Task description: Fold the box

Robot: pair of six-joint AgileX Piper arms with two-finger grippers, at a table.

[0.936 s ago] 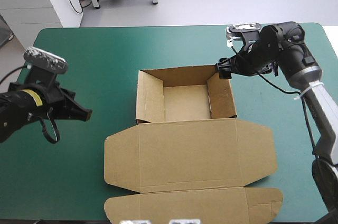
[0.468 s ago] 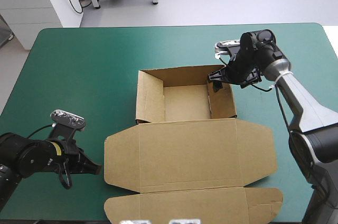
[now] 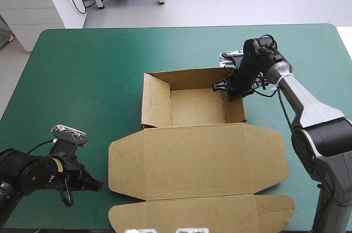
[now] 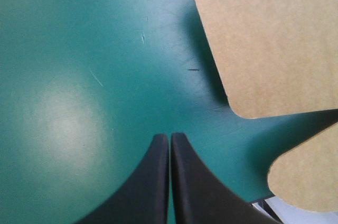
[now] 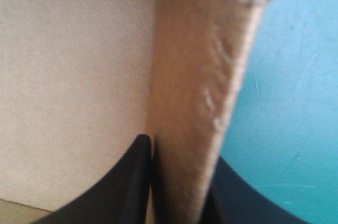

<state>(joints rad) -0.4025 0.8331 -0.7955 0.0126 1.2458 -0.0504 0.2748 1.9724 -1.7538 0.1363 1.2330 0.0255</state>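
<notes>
The right hand (image 3: pixel 229 90) pinched the right wall of the box (image 3: pixel 192 153) and needed a square, firm grip; the left hand (image 3: pixel 97 184) was pressed together.

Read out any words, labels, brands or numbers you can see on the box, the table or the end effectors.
None to read.
The box is plain brown board in every view, with no print, label or number.
The teal-green cover carries only faint scratches and no writing.
The left end effector and the right end effector are mostly black, the left with a yellow strip, with no writing visible.
</notes>
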